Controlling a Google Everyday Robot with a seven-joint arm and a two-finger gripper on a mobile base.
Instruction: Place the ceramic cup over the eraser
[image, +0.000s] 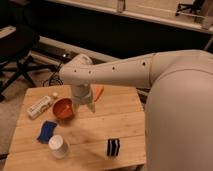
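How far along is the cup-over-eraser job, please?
Nothing done yet: the cup stands apart from the eraser, both near the front edge of the table. The gripper hangs beside the orange bowl, away from the cup. Left: grasp the cup and set it over the eraser.

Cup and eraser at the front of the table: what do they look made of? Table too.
Cup: plain white, opaque, no gloss showing; likely ceramic, though plastic would look the same. Eraser: black block with white stripes, dull surface; probably rubber or vinyl. Table: pale wood, plank seams visible. The pincer hangs beside the orange bowl, away from both.
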